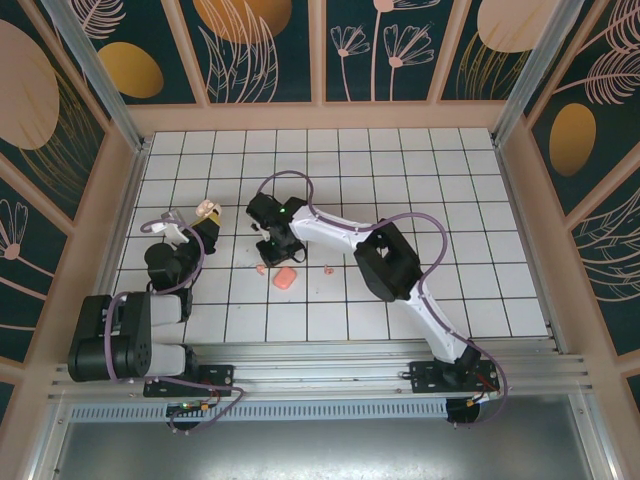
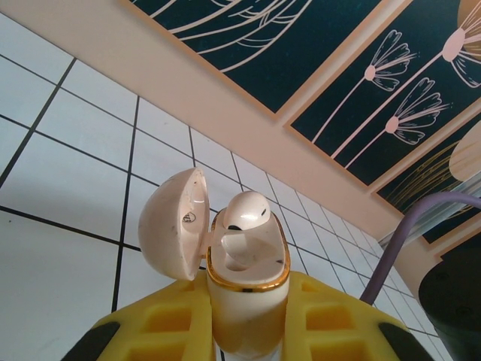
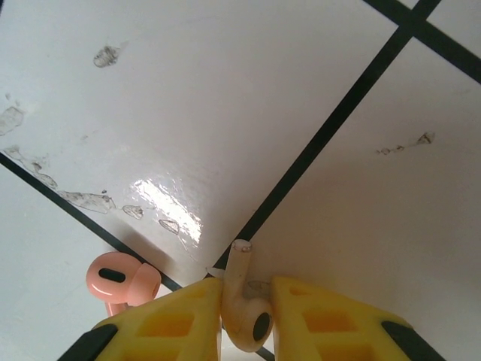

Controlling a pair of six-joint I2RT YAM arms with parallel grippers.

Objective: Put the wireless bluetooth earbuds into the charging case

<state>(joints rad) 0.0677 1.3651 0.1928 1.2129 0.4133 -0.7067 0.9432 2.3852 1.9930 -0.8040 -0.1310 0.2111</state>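
Observation:
My left gripper (image 2: 249, 295) is shut on the cream charging case (image 2: 248, 320), holding it upright with its domed lid (image 2: 171, 223) swung open to the left. One pale earbud (image 2: 246, 212) sits in the case's gold-rimmed opening. From above, that gripper (image 1: 205, 214) and the case (image 1: 208, 207) are at the left of the tiled floor. My right gripper (image 3: 246, 292) is low over the tiles, its yellow fingers (image 3: 176, 320) pressed on both sides of a second pale earbud (image 3: 244, 312). This bud's stem points at a black grout line. The right gripper (image 1: 271, 248) is near the floor's middle.
A pink earbud (image 3: 120, 280) lies on the tile just left of my right fingers. A salmon-pink rounded block (image 1: 285, 278) rests in front of the right gripper, with a small pink piece (image 1: 329, 267) to its right. Walls (image 1: 320, 115) ring the tiled floor.

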